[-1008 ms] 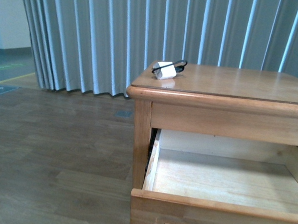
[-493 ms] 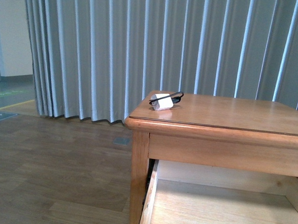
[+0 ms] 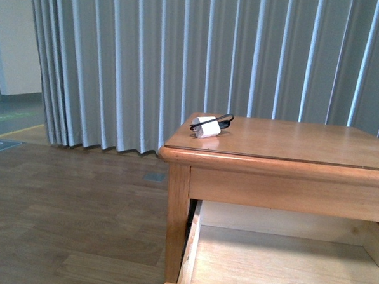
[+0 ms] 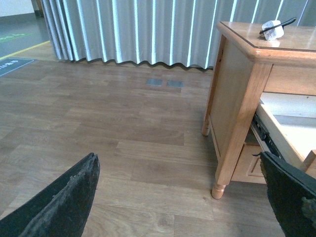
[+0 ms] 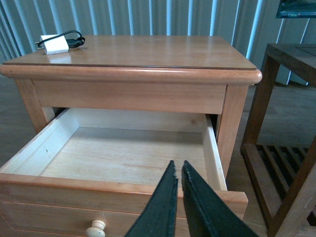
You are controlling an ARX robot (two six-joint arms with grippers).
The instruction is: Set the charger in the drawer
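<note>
While charger (image 3: 207, 127) lies on nightstand (image 3: 303, 147) | drawer (image 3: 278, 264) open | left hand (image 4: 177, 165) released | right hand (image 5: 178, 170) clenched

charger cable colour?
Black cable, looped on the white charger body. It shows best in the right wrist view.

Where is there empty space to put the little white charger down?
The open pale wooden drawer looks bare between its walls. The honey-coloured wooden tabletop is free too, except the corner where the white block charger with black cable sits.
</note>
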